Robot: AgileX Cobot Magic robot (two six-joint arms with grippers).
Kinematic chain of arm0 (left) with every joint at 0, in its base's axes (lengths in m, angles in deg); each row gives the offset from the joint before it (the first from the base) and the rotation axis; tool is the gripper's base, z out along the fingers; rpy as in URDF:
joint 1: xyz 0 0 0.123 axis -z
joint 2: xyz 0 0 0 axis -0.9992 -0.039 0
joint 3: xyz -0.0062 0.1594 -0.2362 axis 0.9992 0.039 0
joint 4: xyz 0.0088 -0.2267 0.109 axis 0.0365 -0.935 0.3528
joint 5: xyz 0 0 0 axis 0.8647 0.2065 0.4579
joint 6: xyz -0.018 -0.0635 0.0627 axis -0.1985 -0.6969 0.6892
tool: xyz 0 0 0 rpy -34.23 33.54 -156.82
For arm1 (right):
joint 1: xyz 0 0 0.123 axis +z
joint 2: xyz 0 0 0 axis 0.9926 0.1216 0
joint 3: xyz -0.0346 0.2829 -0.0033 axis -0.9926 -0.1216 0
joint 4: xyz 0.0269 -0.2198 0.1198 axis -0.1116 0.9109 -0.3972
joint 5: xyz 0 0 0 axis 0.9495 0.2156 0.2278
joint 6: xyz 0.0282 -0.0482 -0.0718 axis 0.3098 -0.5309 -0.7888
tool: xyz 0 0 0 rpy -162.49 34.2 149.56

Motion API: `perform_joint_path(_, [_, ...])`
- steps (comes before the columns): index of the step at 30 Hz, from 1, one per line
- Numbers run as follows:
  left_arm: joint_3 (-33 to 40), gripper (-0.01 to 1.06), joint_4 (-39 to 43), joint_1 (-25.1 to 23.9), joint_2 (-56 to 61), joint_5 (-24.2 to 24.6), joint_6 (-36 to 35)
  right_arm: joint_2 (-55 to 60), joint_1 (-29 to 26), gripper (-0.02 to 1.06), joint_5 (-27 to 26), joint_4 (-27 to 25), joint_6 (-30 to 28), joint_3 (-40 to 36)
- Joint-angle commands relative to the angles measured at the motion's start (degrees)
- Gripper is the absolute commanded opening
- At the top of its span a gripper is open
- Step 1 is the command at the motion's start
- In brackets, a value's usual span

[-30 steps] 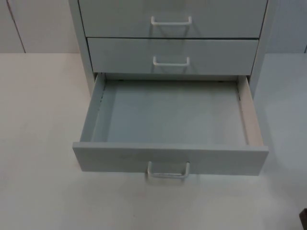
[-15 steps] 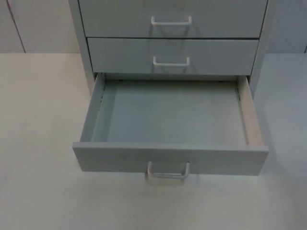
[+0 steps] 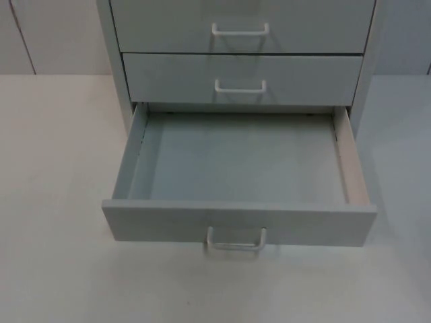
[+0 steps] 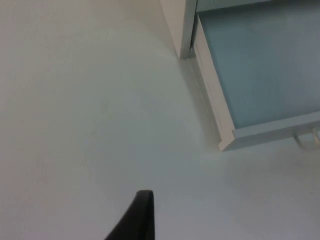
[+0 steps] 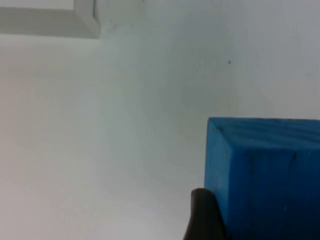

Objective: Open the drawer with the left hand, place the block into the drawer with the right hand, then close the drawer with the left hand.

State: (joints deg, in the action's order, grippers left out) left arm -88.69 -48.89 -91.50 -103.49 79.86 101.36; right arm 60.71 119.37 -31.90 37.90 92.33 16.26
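**Drawer pulled out, block at the right pincer**

You have the bottom drawer (image 3: 239, 168) of the grey cabinet (image 3: 242, 40) pulled out over the white counter (image 3: 60, 148), its white handle (image 3: 236, 240) facing you. The inside of the drawer is bare grey. The 2 drawers above it sit flush, each with its own white handle.

Your left pincer (image 4: 137, 217) hangs over bare counter, beside the open drawer's front corner (image 4: 227, 142) and apart from it. 1 black fingertip is all you can see of it, so you cannot tell whether it is open or closed.

Your right pincer (image 5: 205, 215) is at the blue block (image 5: 265, 175): a black fingertip lies against the block's side face. The opposite finger is hidden, so you cannot tell whether the pincer is clamped on the block. In this same view the block is well apart from the drawer's corner (image 5: 87, 22), with white counter between them.
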Motion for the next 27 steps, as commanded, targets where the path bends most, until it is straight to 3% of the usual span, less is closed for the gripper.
perform_joint_path(1, [0.3,1.05,1.2,-0.22,0.3,-1.4,-1.29,-0.23,0.26,0.0,0.6,-0.33,-1.49,0.83])
perform_joint_path(13, [0.3,1.05,2.2,-0.22,0.3,-2.37,-1.71,10.24,0.26,0.0,-1.11,-3.25,-10.08,9.24])
perform_joint_path(20, [0.3,1.05,4.04,-0.22,0.3,-3.47,-3.23,26.56,0.26,0.0,-8.35,-5.96,-16.34,20.19])
perform_joint_path(27, [0.3,1.05,4.31,-0.22,0.3,-3.47,-3.12,40.34,0.26,0.0,-14.59,-6.36,-16.0,29.14])
